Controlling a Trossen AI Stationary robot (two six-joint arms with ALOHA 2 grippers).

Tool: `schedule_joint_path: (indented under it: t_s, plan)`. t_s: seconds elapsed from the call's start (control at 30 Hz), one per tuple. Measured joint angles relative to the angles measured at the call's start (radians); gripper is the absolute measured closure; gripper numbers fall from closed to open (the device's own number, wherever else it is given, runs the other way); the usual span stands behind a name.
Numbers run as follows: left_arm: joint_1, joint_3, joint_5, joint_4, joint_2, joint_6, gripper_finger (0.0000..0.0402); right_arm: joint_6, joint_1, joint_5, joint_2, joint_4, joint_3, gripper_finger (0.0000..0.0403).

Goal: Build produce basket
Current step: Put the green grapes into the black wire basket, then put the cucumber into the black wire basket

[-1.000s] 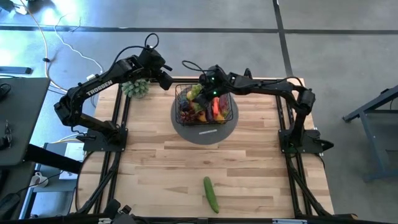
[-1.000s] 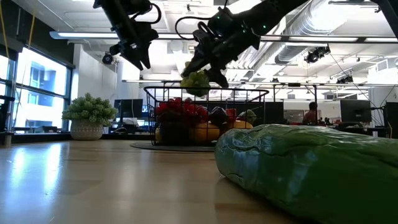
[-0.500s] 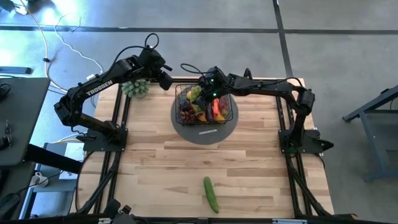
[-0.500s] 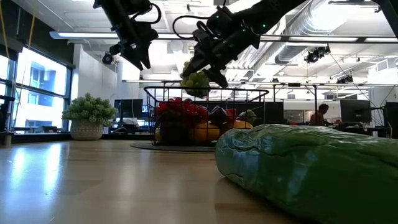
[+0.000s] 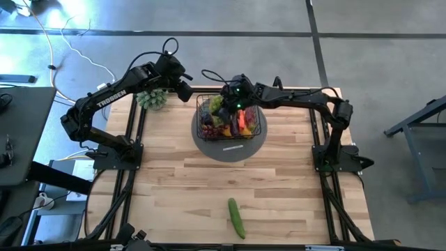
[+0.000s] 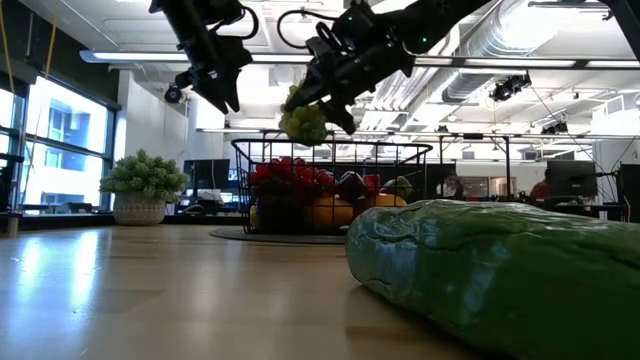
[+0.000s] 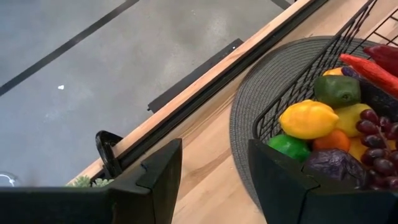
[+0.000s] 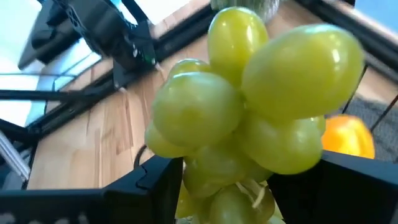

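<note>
The black wire basket point(image 5: 252, 128) stands on a grey round mat point(image 5: 230, 148) at the table's far middle. It holds a lemon point(image 7: 309, 118), purple grapes point(image 7: 379, 155), a red chilli point(image 7: 373, 67) and other toy produce. My right gripper point(image 6: 322, 100) is shut on a bunch of green grapes point(image 6: 303, 120) above the basket's far left corner. My left gripper point(image 7: 211, 180) is open and empty, in the air just left of the basket point(image 5: 185, 89). A cucumber point(image 5: 237, 217) lies on its side near the table's front edge. My right gripper pinches the green grape bunch between its two fingers, at the bunch's stem end point(image 8: 239, 190). The fingers come slanting down from the table's right. The bunch point(image 8: 249, 112) sticks out past the fingertips and hangs clear above the basket's rim point(image 6: 330, 144).
A pale green leafy bunch point(image 5: 152, 99) in a pot stands at the table's far left corner, under my left arm. The cucumber fills the near right of the low view point(image 6: 490, 275). Bare wood point(image 5: 209, 181) lies between the mat and the cucumber.
My right gripper has risen a little and gone toward the table's left with the green grapes, which now hang higher above the basket's rim. It stays shut on them.
</note>
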Motion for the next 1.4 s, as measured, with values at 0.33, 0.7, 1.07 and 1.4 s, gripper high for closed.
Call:
schedule_joint_path:
  t_s: [0.33, 0.7, 1.07, 1.4]
  plan:
    - [0.0, 0.0, 0.0, -0.005, 0.0, 0.009, 0.0229, -0.07, 0.021, 0.116, 0.0, -0.148, 0.003, 0.0148]
    - [-0.002, 0.0, 0.01, -0.005, 0.0, 0.008, 0.0229, -0.022, 0.022, 0.13, -0.002, -0.317, 0.131, 0.0139]
    - [-0.12, 0.0, 0.032, -0.077, 0.0, 0.035, 0.0229, 0.075, 0.044, 0.104, -0.007, -0.482, 0.13, 0.0139]
    - [-0.237, 0.0, 0.017, -0.119, -0.027, 0.08, 0.0229, 0.237, 0.137, 0.161, -0.025, -0.5, 0.129, 0.0139]
